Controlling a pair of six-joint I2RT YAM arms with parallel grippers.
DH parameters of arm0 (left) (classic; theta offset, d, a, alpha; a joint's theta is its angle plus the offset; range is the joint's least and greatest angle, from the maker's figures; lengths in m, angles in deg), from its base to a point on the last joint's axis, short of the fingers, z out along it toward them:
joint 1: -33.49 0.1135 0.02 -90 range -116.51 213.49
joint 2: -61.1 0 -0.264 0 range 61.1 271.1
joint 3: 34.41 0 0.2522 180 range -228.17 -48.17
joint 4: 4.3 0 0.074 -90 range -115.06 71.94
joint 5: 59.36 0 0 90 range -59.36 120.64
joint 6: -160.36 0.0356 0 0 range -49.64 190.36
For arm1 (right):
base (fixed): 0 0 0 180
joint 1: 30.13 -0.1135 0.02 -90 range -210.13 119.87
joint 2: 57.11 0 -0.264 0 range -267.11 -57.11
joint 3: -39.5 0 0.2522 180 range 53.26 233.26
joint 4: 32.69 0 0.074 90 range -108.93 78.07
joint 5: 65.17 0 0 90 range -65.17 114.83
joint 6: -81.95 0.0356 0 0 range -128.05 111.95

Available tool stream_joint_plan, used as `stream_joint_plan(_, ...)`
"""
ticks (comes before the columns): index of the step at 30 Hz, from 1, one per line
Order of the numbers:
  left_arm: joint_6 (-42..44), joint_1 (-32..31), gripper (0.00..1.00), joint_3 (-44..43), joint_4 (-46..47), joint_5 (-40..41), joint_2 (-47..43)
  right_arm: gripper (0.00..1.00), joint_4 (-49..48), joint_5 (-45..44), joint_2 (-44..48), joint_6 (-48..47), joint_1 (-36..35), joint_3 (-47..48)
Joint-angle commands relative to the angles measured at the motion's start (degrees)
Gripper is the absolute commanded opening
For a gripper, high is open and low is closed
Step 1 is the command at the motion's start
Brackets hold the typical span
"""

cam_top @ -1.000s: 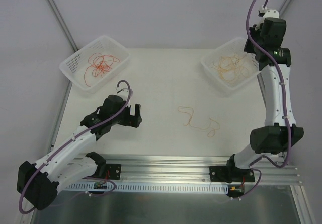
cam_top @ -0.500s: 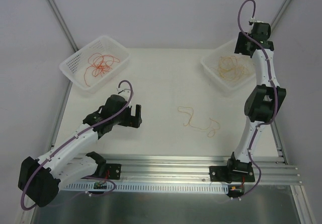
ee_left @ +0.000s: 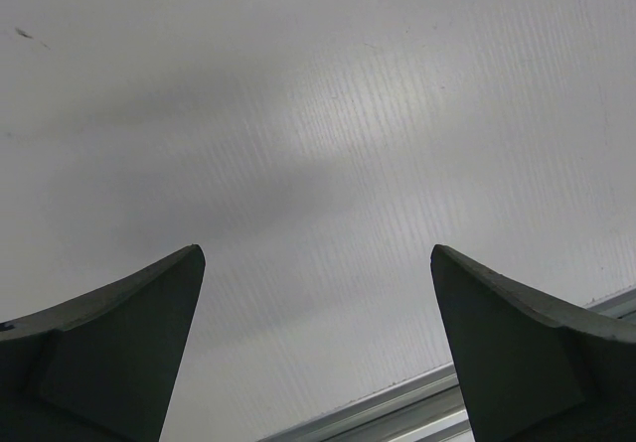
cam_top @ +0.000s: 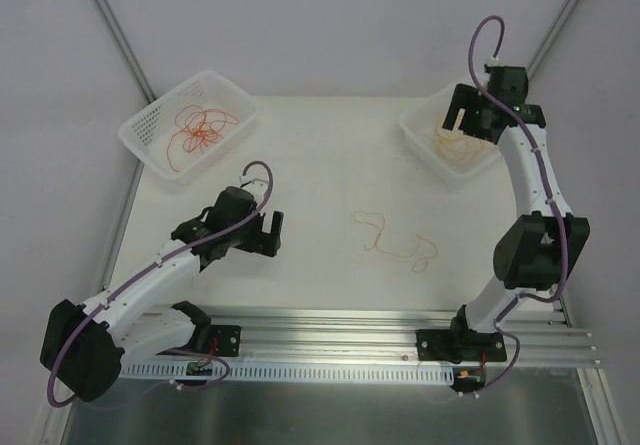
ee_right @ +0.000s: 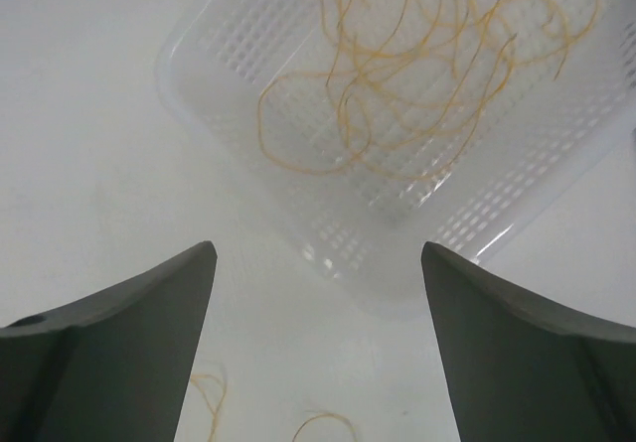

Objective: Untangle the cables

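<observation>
One orange-yellow cable [cam_top: 395, 240] lies loose in a wavy line on the white table, right of centre; bits of it [ee_right: 207, 390] show at the bottom of the right wrist view. Several orange-yellow cables [cam_top: 463, 137] [ee_right: 417, 65] lie in the right white basket [cam_top: 420, 130] [ee_right: 527, 194]. Red cables [cam_top: 200, 128] lie in the left white basket [cam_top: 150, 125]. My right gripper [cam_top: 458, 120] [ee_right: 316, 263] hangs open and empty above the right basket's near-left corner. My left gripper [cam_top: 267, 233] [ee_left: 316, 263] is open and empty over bare table, left of the loose cable.
An aluminium rail [cam_top: 400, 325] [ee_left: 417, 407] runs along the table's near edge, carrying both arm bases. Grey frame posts [cam_top: 115, 35] stand at the back corners. Thick purple arm cables [cam_top: 485, 40] loop above each wrist.
The right arm swung left and lowered from beyond the right basket to above its near-left corner, and its gripper opened. The left arm shifted only slightly.
</observation>
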Motion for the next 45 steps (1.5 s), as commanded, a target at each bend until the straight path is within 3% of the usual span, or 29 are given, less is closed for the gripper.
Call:
stream_joint_plan(1,3.54,0.74,0.99,-2.56,-1.03,1.51,-0.95,0.9,4.84,-3.28,8.55,7.77,-4.53,-10.3)
stream_joint_plan(6,5.48,0.92,0.99,-1.86,-1.03,5.02,-2.36,1.0,7.66,-8.47,17.0,14.65,-9.72,-23.31)
stream_joint_plan(14,5.13,0.92,0.99,-2.12,-0.85,6.88,-0.78,1.0,6.1,-11.47,30.0,27.48,-19.47,-44.65)
stream_joint_plan(18,5.21,1.01,0.99,-2.21,-0.85,7.23,-0.69,1.0,1.08,-9.54,30.55,32.75,-23.69,-50.75)
stream_joint_plan(23,5.22,1.01,0.99,-2.21,-0.85,7.75,-0.69,1.0,-1.91,-10.94,26.33,33.82,-27.47,-50.93)
stream_joint_plan(30,5.13,1.01,0.99,-1.6,-0.85,7.93,-2.18,1.0,-0.51,-16.3,18.07,32.94,-35.64,-44.34)
stream_joint_plan(45,4.95,1.01,0.99,-1.25,-0.85,6.61,-2.8,1.0,-2.0,-18.77,-0.3,32.41,-41.19,-37.66)
